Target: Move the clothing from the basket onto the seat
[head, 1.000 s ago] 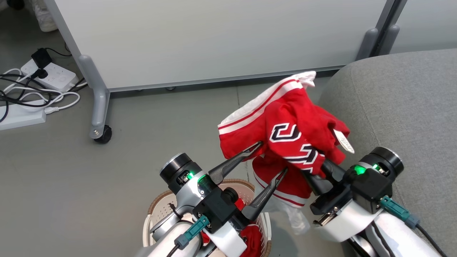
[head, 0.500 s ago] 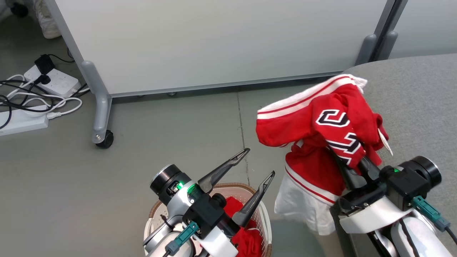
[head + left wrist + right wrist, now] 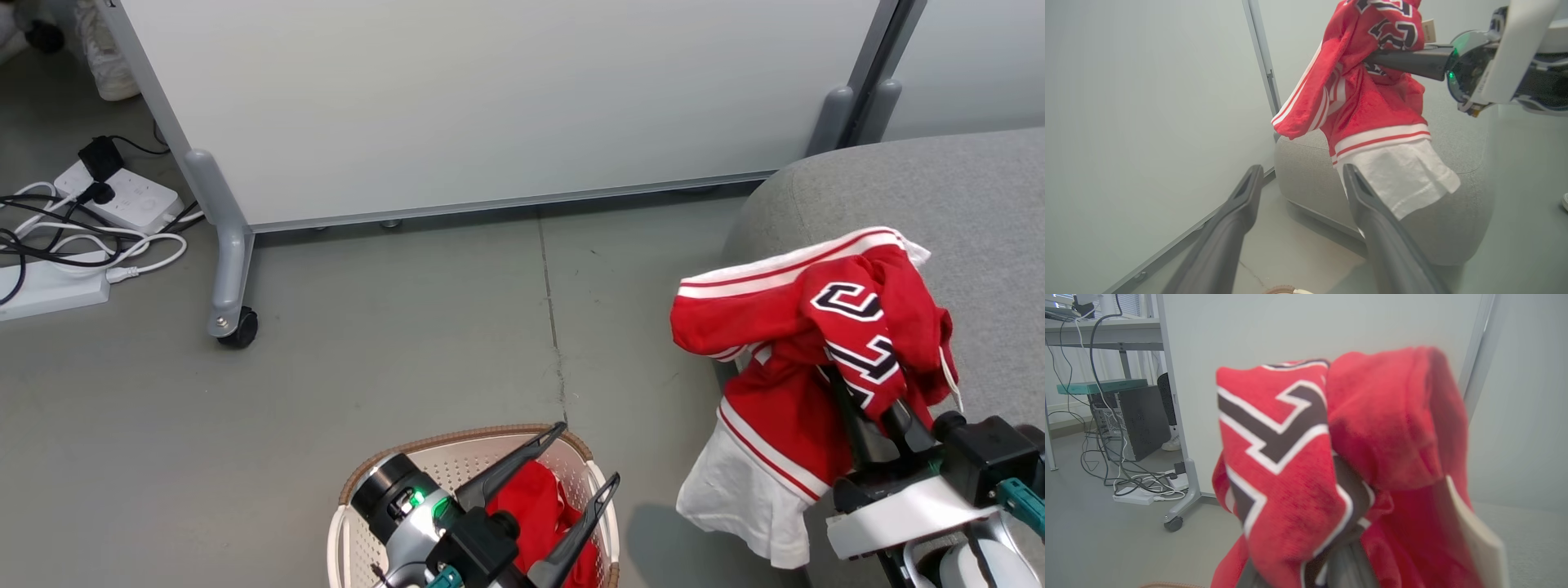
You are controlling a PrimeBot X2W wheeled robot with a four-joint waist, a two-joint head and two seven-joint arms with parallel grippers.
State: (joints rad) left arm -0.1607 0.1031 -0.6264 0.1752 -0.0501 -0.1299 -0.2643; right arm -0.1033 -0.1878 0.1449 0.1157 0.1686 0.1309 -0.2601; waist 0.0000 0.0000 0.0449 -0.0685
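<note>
Red fleecy jersey (image 3: 775, 404) pinched in right jaws — left jaws spread over perforated basket (image 3: 447, 464).

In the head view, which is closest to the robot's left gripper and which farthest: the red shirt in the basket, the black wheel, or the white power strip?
1. Red shirt in the basket, just below the left gripper.
2. Black wheel, on the floor, left.
3. White power strip, far left.

Two garments (image 3: 775, 400) (image 3: 529, 510), one basket (image 3: 465, 430), one seat (image 3: 963, 188), two panels (image 3: 490, 98), two power strips (image 3: 131, 184), one caster (image 3: 237, 327), one shoe (image 3: 106, 57)
</note>
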